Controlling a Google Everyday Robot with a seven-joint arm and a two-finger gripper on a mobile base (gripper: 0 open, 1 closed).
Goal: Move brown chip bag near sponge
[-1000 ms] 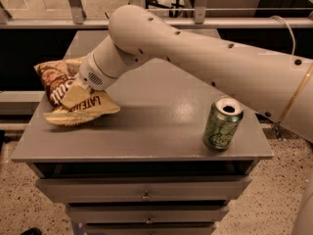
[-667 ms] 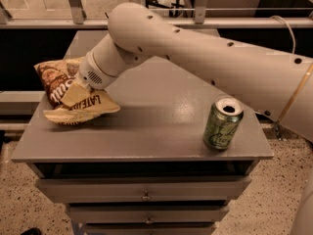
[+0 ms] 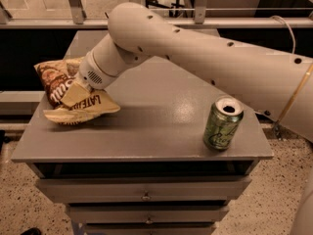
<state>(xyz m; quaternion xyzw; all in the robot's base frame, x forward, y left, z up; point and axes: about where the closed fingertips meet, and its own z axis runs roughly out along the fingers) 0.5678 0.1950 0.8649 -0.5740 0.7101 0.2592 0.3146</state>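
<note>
gripper (image 3: 74, 93) touching brown chip bag (image 3: 55, 80), left on table (image 3: 146, 131) (green can (image 3: 222, 124) apart)

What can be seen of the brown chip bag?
The brown chip bag is crinkly, looking like foil: dark brown upper part with white script, pale yellow lower part with dark letters. It lies crumpled at the left edge of the grey cabinet top, its lower part resting there. The robot's hand touches its middle.
</note>
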